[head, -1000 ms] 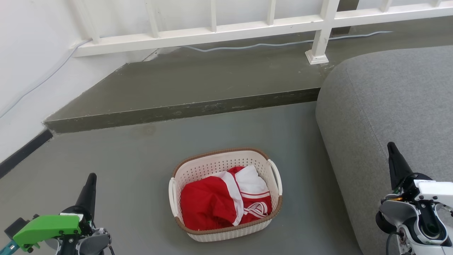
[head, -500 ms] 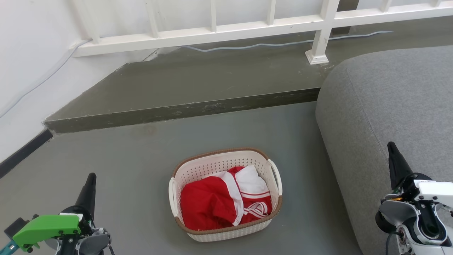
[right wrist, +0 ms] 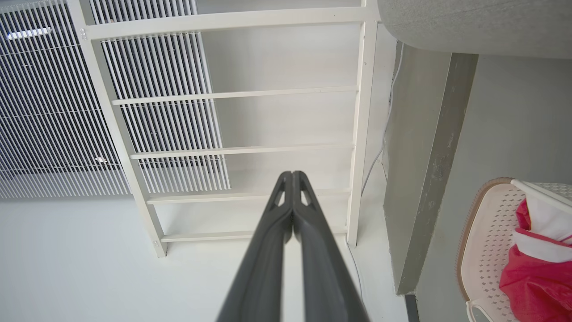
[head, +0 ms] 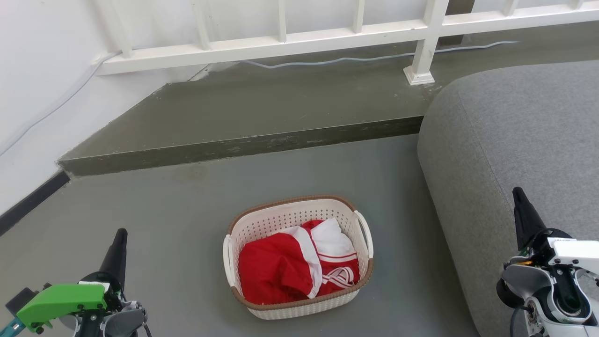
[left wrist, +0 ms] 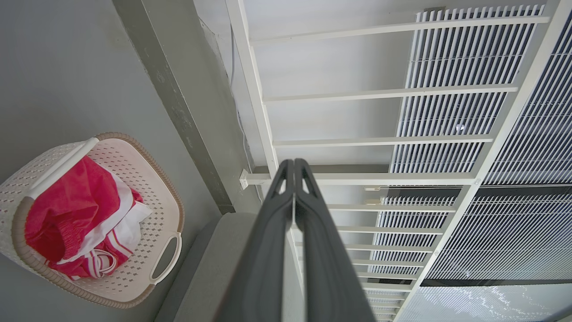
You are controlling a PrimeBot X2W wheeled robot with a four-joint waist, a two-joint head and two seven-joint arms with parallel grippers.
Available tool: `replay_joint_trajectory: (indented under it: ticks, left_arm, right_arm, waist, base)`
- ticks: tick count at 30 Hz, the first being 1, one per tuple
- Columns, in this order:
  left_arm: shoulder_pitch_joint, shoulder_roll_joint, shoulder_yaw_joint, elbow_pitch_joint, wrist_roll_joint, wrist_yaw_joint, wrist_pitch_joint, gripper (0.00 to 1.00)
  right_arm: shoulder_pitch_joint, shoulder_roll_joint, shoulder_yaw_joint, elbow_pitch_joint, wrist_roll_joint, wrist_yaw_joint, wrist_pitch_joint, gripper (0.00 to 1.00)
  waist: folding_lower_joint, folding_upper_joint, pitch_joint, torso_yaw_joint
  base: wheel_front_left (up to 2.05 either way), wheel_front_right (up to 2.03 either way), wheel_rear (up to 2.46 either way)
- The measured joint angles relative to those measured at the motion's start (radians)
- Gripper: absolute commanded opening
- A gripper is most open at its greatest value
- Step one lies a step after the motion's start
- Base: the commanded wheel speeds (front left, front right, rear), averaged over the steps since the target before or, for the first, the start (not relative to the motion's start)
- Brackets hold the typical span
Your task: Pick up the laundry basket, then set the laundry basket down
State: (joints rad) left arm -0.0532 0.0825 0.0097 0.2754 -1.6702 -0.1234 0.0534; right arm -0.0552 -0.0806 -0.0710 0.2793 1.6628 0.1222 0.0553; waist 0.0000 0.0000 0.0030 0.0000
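The laundry basket (head: 299,215) stands on the grey floor, cream-white and perforated, with a brown rim and white loop handles on both sides. Red and white clothes (head: 290,267) lie inside it. My left gripper (head: 119,236) is at the lower left, well clear of the basket, its fingers shut together with nothing between them. My right gripper (head: 517,194) is at the lower right over the sofa's edge, also shut and empty. The basket (left wrist: 147,188) appears at the left of the left wrist view beside the shut gripper (left wrist: 294,163), and the basket (right wrist: 482,232) at the right of the right wrist view, beside that gripper (right wrist: 292,175).
A grey sofa (head: 514,140) fills the right side, close to the basket. A raised concrete step (head: 243,145) crosses behind the basket. A white railing (head: 290,40) and a cable (head: 355,58) run along the back. A white wall (head: 32,93) is at the left.
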Motion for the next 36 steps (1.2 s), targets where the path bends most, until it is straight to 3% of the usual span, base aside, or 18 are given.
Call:
replay_joint_trajectory:
  ticks: [36]
  left_arm:
    - [0.000,-0.002,0.005,-0.002,0.002,0.000,0.005,0.00]
  right_arm:
    - [0.000,0.001,-0.004,-0.002,0.000,0.000,0.003,0.00]
  waist:
    - [0.0000,0.0000,0.000,0.000]
  base:
    - [0.00,0.00,0.00]
